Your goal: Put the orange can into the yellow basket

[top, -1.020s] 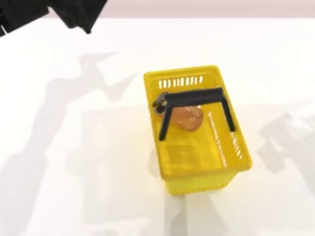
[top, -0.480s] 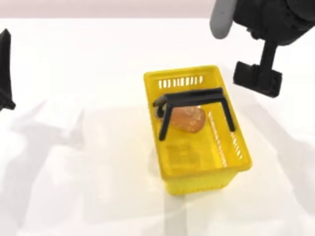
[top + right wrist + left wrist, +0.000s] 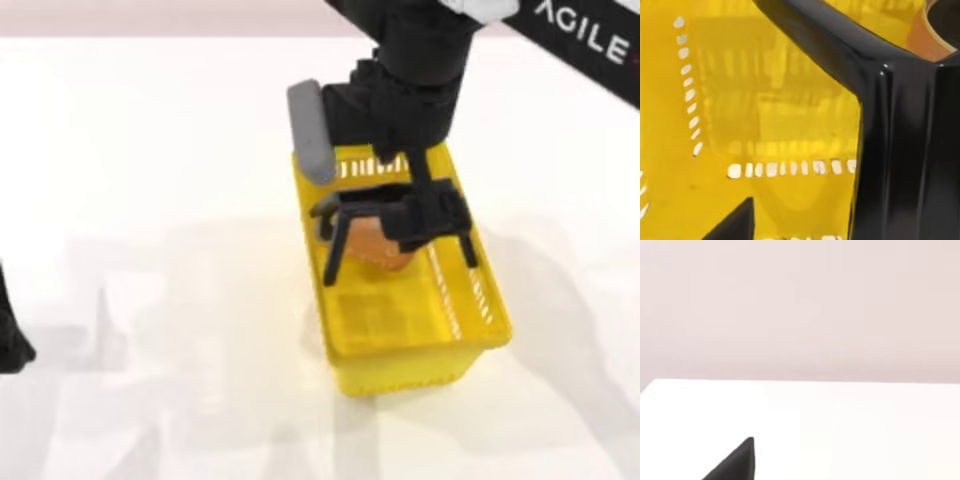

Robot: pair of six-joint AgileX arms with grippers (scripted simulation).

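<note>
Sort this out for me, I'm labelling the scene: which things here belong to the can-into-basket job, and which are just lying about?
Part of the job:
- orange can, inside the basket
- yellow basket, with its black handle up
- right gripper, above the basket by the handle

Just there:
- left arm, parked at the table's left edge
- white table; nothing else lies on it

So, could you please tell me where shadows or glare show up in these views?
Top view: soft grey arm shadows fall across the white table on both sides of the yellow basket. Right wrist view: a small bright glint sits on the black handle, close to the lens. Left wrist view: evenly lit, no glare.
</note>
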